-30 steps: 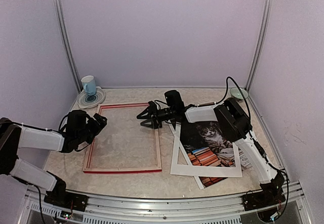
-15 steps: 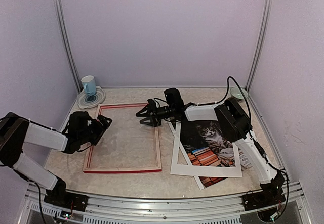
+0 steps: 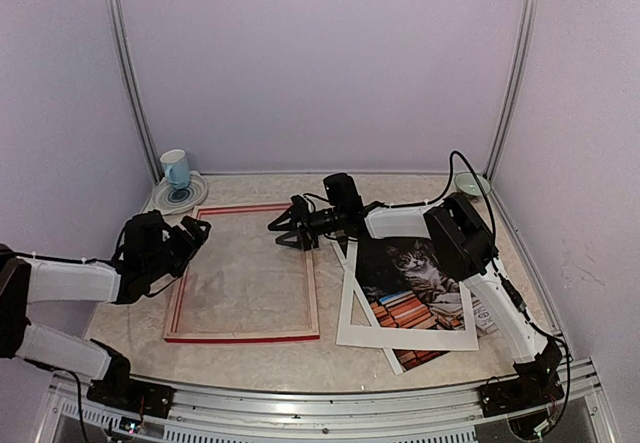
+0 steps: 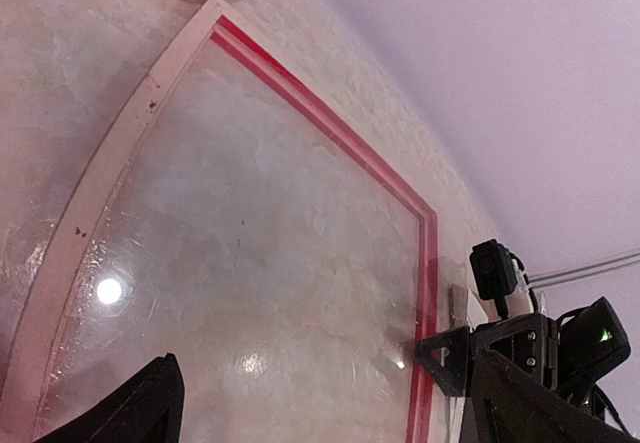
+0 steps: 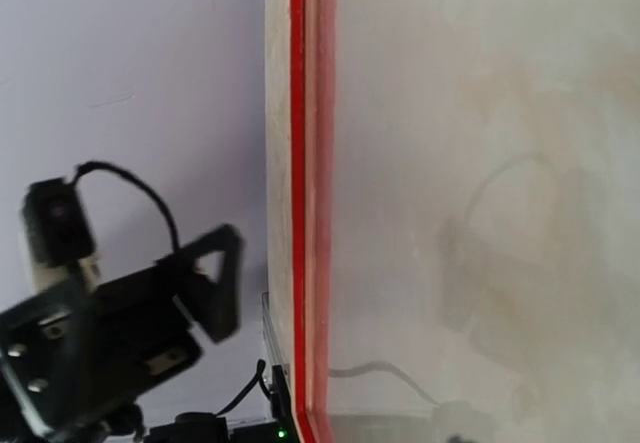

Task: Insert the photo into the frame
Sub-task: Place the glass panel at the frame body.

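The frame (image 3: 312, 293) lies flat at the left-centre of the table, with red edges, pale wood sides and a shiny pane inside. The photo (image 3: 412, 281) of the tabby cat and red books lies to its right, partly under a white mat border (image 3: 350, 318). My left gripper (image 3: 192, 233) is open and empty over the frame's left rail; the left wrist view shows its fingertips (image 4: 150, 403) spread wide above the pane (image 4: 250, 263). My right gripper (image 3: 287, 229) is open and empty over the frame's far right corner. It also shows in the left wrist view (image 4: 450, 358).
A blue-and-white mug (image 3: 175, 167) stands on a plate (image 3: 181, 199) at the back left. A pale bowl (image 3: 470, 182) sits at the back right. Lilac walls close in on three sides. The right wrist view shows the frame's red rail (image 5: 298, 193).
My left gripper has lifted and moved a little toward the back left along the frame's left rail. My right gripper has stayed in place. The frame and photo have not moved.
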You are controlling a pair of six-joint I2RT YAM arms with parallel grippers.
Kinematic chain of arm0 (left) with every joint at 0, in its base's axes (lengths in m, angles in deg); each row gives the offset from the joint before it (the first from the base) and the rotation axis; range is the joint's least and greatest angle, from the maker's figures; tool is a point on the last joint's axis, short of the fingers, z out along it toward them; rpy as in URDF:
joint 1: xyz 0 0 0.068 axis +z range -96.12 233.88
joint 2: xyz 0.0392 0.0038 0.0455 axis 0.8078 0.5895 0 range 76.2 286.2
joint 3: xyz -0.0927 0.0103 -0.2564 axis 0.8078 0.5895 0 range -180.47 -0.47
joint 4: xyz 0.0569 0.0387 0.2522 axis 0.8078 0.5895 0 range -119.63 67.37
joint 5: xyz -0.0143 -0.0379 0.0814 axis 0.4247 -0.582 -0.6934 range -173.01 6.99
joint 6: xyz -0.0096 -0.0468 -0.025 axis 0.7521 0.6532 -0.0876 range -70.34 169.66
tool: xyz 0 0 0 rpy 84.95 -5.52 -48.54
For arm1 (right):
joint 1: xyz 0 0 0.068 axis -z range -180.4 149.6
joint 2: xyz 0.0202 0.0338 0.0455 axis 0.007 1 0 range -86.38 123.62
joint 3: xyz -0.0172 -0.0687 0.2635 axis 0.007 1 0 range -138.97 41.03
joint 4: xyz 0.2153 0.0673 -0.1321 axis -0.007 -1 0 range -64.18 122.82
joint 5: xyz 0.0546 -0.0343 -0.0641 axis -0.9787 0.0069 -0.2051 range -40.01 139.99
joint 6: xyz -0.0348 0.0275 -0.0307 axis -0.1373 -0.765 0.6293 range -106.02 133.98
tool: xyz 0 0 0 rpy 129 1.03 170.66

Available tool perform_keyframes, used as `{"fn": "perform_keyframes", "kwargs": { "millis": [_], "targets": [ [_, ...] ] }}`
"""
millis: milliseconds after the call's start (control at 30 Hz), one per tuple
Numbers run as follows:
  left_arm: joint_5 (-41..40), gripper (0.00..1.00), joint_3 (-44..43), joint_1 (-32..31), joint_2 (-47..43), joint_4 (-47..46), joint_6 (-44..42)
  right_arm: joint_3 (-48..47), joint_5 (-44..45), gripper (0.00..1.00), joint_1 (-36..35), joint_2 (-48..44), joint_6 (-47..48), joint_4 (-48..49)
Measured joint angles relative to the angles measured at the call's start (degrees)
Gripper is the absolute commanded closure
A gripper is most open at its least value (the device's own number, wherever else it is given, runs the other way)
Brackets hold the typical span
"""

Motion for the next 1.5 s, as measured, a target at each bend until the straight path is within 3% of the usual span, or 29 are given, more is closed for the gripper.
{"fn": "perform_keyframes", "kwargs": {
  "millis": [133,300,467,1500],
  "targets": [
    [-4.7,0.01,-0.5,0.4,-5.6,3.9,-0.7,0.0,-0.3,0.60,0.0,0.0,-1.6,1.8],
    [-7.8,0.06,-0.9,2.0,-4.8,8.0,-0.5,0.0,-1.1,0.66,-0.1,0.0,-4.2,5.2],
    [-8.8,0.15,0.2,2.7,-1.7,8.8,1.0,0.0,-1.7,0.65,-0.1,0.0,-5.7,7.3],
    [-6.8,0.19,0.6,5.0,7.0,7.0,0.5,0.0,-1.3,0.54,-0.2,0.0,-3.9,5.6]
  ]
}}
